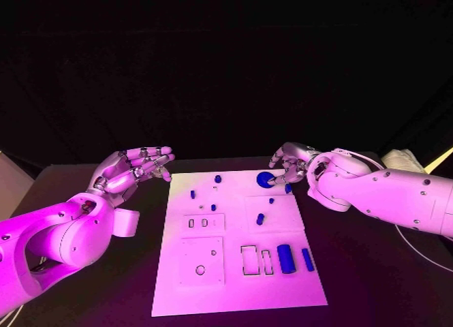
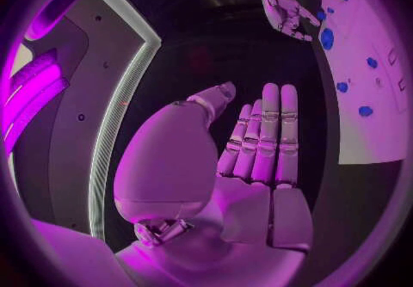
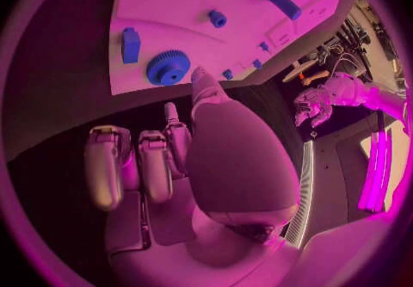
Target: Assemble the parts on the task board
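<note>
Gear (image 1: 266,179) beside right robot hand (image 1: 291,165), untouched.

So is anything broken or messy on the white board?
Nothing stands out. The task board lies flat, and the blue parts, like the gear by the right robot hand, sit tidily on it. Nothing looks spilled or broken. The left robot hand hovers beside the board, holding nothing.

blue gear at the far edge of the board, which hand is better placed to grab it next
The right hand, probably. It hangs at the task board's far right corner with its fingertips right beside the blue gear. The left hand is open off the board's left edge, well away from the gear.
</note>
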